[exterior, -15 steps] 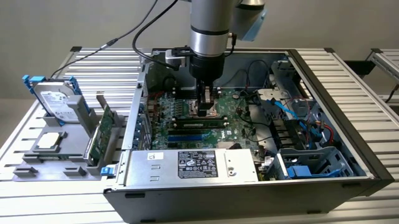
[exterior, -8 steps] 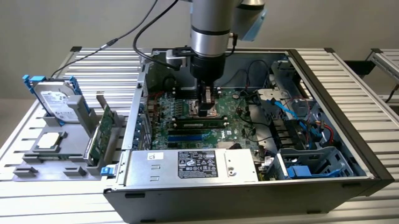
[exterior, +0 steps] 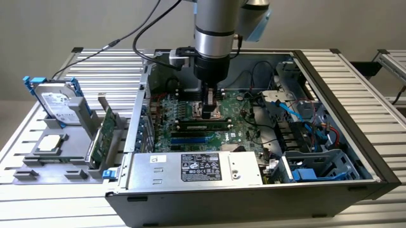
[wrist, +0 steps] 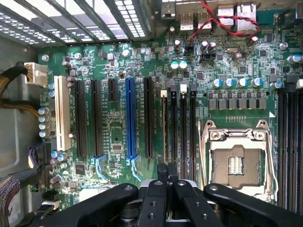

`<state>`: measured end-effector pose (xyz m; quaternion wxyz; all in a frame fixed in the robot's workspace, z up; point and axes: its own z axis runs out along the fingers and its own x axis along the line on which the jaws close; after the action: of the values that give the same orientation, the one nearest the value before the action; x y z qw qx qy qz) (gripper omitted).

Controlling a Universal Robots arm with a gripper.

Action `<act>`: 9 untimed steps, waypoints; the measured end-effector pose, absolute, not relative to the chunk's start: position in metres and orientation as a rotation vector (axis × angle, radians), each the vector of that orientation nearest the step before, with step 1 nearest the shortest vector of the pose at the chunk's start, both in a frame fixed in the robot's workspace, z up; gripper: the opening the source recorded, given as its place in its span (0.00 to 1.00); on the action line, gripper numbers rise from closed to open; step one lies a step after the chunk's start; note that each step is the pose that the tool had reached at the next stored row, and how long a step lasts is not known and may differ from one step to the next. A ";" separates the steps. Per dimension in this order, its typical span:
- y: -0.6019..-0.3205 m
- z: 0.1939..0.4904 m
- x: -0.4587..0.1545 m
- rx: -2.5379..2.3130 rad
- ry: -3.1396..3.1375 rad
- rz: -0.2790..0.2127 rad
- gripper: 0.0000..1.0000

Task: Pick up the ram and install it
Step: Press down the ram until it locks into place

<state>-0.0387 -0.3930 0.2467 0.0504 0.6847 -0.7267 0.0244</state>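
Observation:
The ram (exterior: 203,126), a narrow green stick with dark chips, stands on edge in a memory slot on the motherboard (exterior: 190,137) inside the open computer case. In the wrist view the ram (wrist: 164,127) is edge-on, a thin strip beside the empty black slots (wrist: 183,123). My gripper (exterior: 209,113) hangs straight down over the board, just above the ram's top edge. Its black fingers (wrist: 161,182) are shut together with nothing between them, and their tips line up with about the middle of the stick. I cannot tell whether they touch it.
The open CPU socket (wrist: 235,163) lies beside the memory slots. The power supply (exterior: 197,166) fills the case's near side, with a drive cage (exterior: 314,166) and loose cables (exterior: 298,114) on the exterior view's right. A grey fixture outside holds a hard drive (exterior: 56,102) and a wider green card (exterior: 102,135).

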 end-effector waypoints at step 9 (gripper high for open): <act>-0.393 0.246 -0.039 1.918 -2.355 0.063 0.11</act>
<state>-0.0386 -0.3930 0.2461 0.0521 0.6305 -0.7741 0.0207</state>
